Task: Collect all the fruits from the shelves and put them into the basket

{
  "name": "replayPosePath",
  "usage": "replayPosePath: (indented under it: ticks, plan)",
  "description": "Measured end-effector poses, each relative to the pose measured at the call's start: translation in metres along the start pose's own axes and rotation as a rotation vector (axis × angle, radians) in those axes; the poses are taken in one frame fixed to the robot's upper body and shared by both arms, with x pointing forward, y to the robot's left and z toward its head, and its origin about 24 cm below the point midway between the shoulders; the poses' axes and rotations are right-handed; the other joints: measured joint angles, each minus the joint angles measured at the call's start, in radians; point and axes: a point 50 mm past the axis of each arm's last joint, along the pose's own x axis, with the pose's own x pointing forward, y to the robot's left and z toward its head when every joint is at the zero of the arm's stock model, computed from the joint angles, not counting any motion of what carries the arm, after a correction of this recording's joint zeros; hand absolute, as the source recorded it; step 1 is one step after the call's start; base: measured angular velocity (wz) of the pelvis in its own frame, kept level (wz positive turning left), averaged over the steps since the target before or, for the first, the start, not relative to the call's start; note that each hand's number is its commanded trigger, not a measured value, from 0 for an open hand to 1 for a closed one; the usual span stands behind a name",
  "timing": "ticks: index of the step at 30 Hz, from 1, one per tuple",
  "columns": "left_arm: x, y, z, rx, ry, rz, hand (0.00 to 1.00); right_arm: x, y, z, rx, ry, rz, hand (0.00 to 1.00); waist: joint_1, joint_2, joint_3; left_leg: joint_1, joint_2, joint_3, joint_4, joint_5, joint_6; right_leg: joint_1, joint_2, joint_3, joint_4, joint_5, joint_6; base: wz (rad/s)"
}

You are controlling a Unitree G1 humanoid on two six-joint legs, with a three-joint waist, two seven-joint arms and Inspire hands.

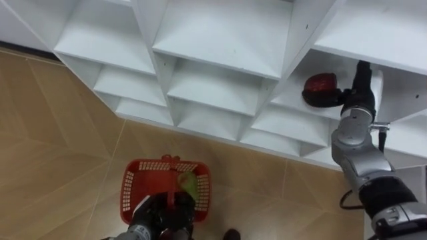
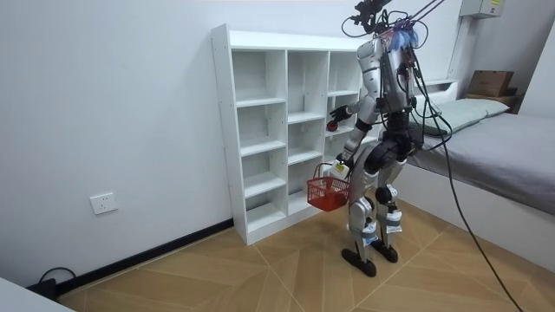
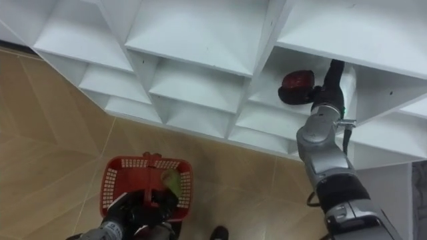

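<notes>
A dark red fruit (image 1: 323,84) lies in a compartment of the white closet (image 1: 213,40), in its right column. My right hand (image 1: 313,99) reaches into that compartment with its dark fingers open beside the fruit. Low at my left side hangs a red plastic basket (image 1: 128,181), and my left hand (image 1: 148,215) is shut on its handle. A green fruit (image 1: 187,181) lies in the basket. In the room view I stand upright facing the closet (image 2: 260,130), with the basket (image 2: 328,192) held at knee height.
The closet's other compartments in view hold nothing. Wooden floor (image 1: 60,147) spreads out to my left. In the room view, a bed (image 2: 494,147) stands behind me and a cardboard box (image 2: 490,82) sits beyond it.
</notes>
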Motion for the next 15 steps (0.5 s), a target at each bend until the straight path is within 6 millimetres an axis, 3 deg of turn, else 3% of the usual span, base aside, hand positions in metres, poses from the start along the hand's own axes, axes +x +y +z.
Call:
replayPosePath:
  ticks: [10, 15]
  plan:
    - [0.002, -0.006, 0.002, -0.011, -0.006, 0.006, 1.00, -0.002, 0.004, -0.011, -0.043, 0.036, 0.026, 0.00, 0.030, 0.004, 0.0012, 0.004, 0.000, 0.003, -0.019, 0.005, -0.002, -0.004, 0.000, 0.002, -0.001, 0.001, -0.001, 0.00]
    - [0.004, -0.010, 0.002, 0.001, -0.006, 0.005, 1.00, -0.001, 0.004, -0.013, -0.052, 0.045, 0.037, 0.00, 0.035, 0.015, 0.0077, 0.005, 0.000, 0.003, -0.021, 0.007, -0.003, -0.006, -0.001, -0.001, -0.001, 0.001, -0.001, 0.00]
